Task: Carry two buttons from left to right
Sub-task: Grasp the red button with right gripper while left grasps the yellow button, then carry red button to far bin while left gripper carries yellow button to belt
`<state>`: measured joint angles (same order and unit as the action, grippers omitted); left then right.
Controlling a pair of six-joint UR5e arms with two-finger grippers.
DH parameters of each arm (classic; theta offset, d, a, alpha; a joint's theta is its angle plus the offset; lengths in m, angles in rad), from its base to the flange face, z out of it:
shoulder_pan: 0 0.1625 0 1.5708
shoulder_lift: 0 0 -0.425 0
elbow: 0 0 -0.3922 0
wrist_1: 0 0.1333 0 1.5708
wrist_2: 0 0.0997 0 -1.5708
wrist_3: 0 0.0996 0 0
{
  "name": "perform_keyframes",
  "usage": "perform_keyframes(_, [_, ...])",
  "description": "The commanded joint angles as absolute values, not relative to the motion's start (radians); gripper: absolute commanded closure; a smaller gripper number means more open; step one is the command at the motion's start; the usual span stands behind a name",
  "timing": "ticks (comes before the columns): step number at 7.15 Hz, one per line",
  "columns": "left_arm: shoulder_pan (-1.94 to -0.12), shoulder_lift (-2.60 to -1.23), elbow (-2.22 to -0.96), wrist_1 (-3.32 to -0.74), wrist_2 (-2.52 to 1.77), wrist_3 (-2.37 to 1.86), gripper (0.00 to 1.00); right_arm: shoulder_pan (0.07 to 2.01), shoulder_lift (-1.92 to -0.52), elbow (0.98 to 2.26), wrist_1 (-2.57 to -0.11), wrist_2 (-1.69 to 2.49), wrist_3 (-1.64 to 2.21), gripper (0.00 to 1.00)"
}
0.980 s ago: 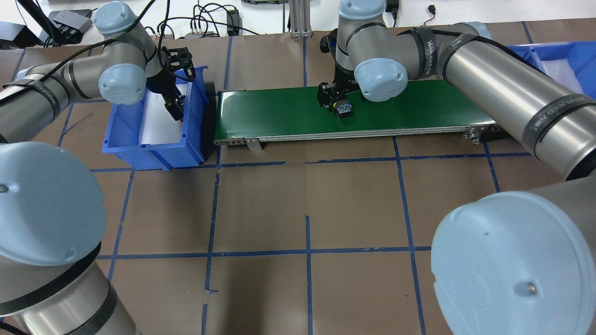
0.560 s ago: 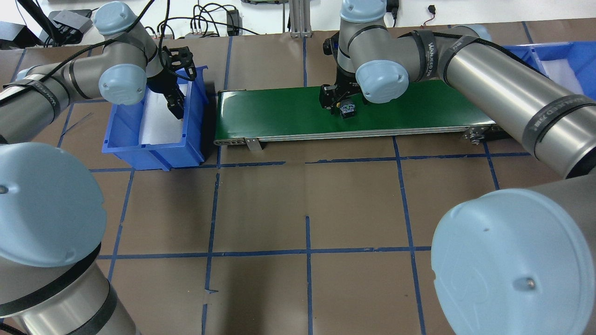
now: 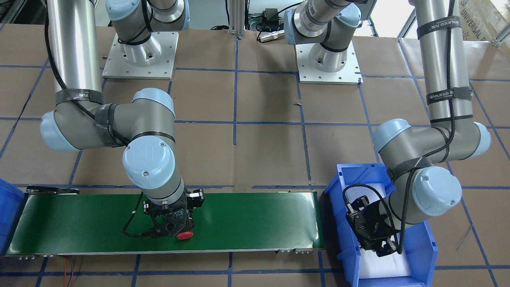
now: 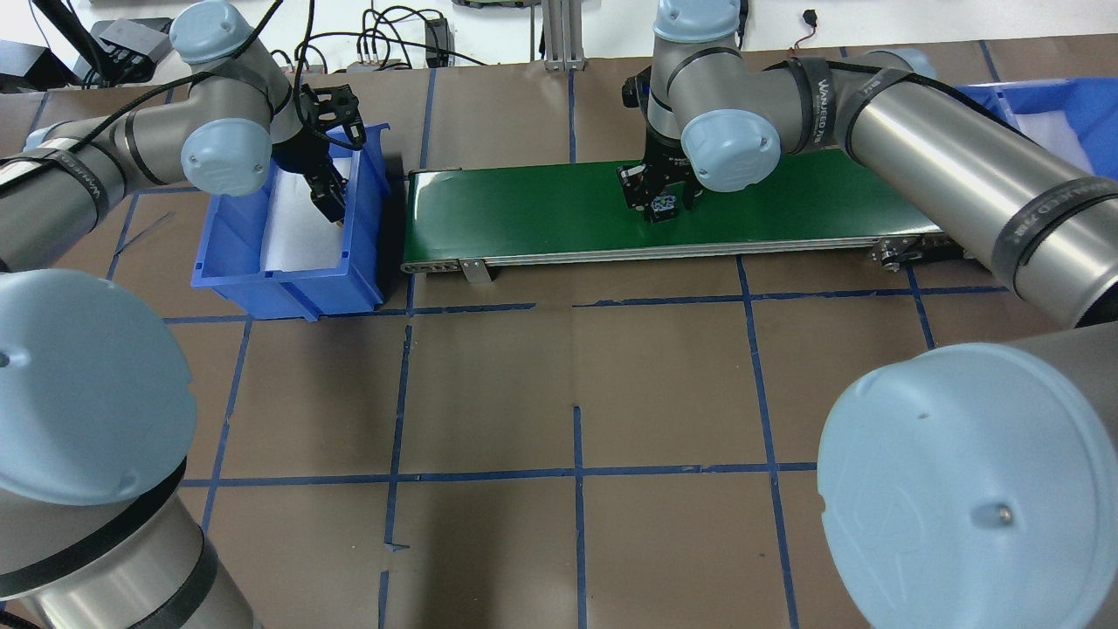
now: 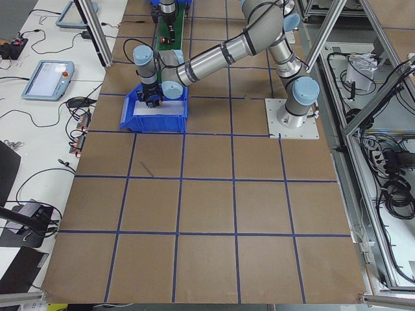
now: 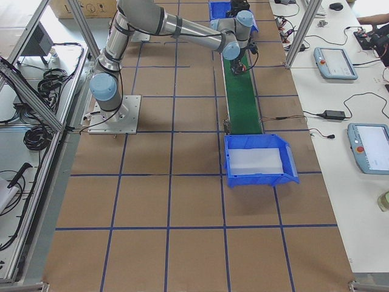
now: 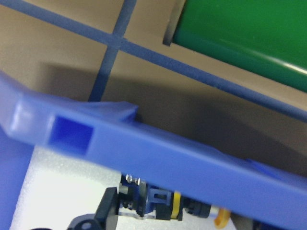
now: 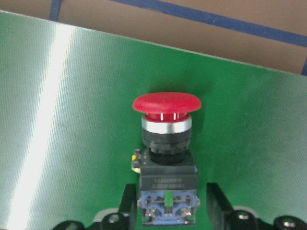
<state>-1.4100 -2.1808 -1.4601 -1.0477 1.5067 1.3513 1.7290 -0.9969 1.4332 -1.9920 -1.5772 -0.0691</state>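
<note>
- Table (image 4: 489,376): flat, brown paper cover, blue tape grid.
- Conveyor belt (image 4: 524,205): long, glossy green, fine-ribbed, metal side rail.
- Blue bin (image 4: 358,262): moulded plastic, white foam liner.
- Left gripper (image 3: 378,243): black, inside the bin, closed about the yellow button (image 7: 165,206), which the bin wall partly hides.
- Right gripper (image 8: 171,196): jaws apart, flanking the grey rear block.
- Red button (image 8: 166,103): domed mushroom cap, chrome collar, black barrel; lying on the belt.
</note>
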Motion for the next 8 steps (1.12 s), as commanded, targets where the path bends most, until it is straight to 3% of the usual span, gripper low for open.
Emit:
perform_keyframes(1, [-1.402, -2.168, -1.46, -1.048, 1.512, 1.351, 0.29, 1.726, -0.999, 1.431, -1.974, -1.613, -0.071, 0.93])
perform_keyframes(4, [-1.39, -2.061, -1.459, -1.121, 1.516, 1.351, 0.3, 1.646, -1.026, 1.419, -1.954, -1.612, -0.145, 0.93])
perform_keyframes(8, [-1.376, -1.863, -1.437, -1.344, 1.511, 1.22, 0.3, 1.386, -1.129, 1.424, -1.87, -1.614, -0.475, 0.92])
